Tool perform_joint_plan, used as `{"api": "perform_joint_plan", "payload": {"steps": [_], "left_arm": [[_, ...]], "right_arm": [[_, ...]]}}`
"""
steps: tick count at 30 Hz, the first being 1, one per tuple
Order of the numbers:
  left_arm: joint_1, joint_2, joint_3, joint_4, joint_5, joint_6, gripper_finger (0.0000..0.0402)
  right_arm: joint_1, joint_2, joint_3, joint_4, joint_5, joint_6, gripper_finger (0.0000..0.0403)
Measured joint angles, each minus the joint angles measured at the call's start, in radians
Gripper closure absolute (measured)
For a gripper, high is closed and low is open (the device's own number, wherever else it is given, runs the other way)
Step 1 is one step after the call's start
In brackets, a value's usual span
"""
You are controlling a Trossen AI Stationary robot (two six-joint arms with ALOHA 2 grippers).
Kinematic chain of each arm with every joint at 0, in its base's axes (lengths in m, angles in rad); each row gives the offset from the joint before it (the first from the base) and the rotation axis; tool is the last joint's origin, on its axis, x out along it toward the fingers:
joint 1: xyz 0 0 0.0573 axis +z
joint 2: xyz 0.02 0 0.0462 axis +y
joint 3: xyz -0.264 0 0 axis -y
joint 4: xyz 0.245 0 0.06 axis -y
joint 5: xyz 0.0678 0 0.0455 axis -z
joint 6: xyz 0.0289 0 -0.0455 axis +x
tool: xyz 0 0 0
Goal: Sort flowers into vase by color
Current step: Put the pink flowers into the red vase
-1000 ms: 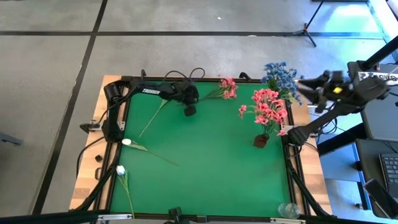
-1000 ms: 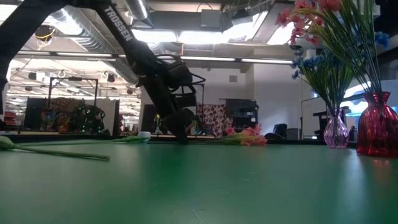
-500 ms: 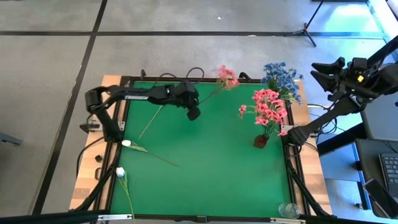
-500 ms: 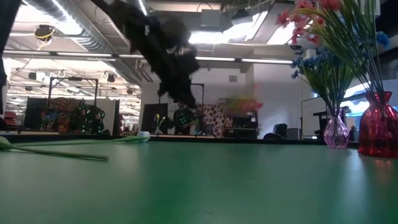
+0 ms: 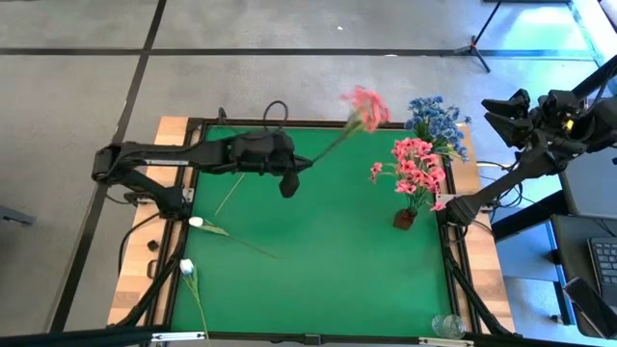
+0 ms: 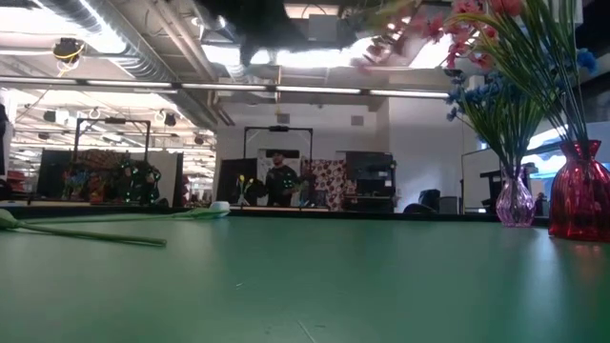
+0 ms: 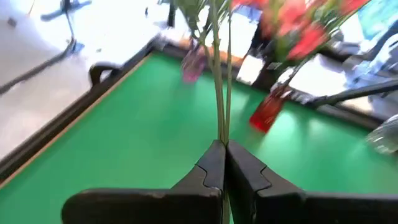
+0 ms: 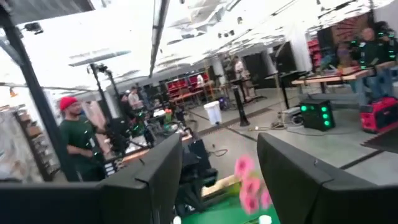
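Observation:
My left gripper hangs over the far middle of the green mat, shut on a pink flower spray. Its blossoms blur at the top of the low view. My right gripper is open, beyond the table's far right corner. Pink flowers stand in a red vase. Blue flowers stand in a clear pinkish vase. Two white buds lie flat on the mat near its left edge. My left gripper pinches the pink spray's thin green stems between its two fingers, well below the blossoms. The fingers lie along the stems, coming from the table's left. The spray is lifted clear of the mat and slants toward the far right corner, blossoms foremost.
A bare green stem lies on the mat under my left arm, its upper end hidden. The two vases stand close together at the far right. A clear object sits at the near right corner. Green mat lies open in the middle. People stand in the room behind.
My left gripper has risen from the mat with the pink spray, which lay on the mat at the far edge and now hangs clear, its blossoms swung up and toward the right. My right gripper has drawn back from the blue flowers, past the table's right edge.

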Motion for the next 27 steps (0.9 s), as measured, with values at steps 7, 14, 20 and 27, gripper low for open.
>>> {"api": "perform_joint_plan", "payload": {"steps": [7, 14, 20, 27], "left_arm": [[-0.107, -0.070, 0.000, 0.256, -0.007, -0.024, 0.0401], [-0.200, -0.060, 0.003, 0.548, -0.007, -0.016, 0.0401], [-0.275, -0.017, 0.002, 0.805, 0.006, 0.017, 0.0401], [-0.325, 0.048, 0.003, 0.901, -0.059, 0.052, 0.0401]], "right_arm": [[0.000, 0.056, -0.079, 0.089, 0.044, 0.000, 0.0194], [0.000, 0.153, -0.108, 0.186, 0.054, -0.013, 0.0156], [0.000, 0.251, -0.108, 0.243, 0.048, -0.030, 0.0084], [0.000, 0.424, -0.108, 0.346, -0.097, -0.079, 0.0075]]}}
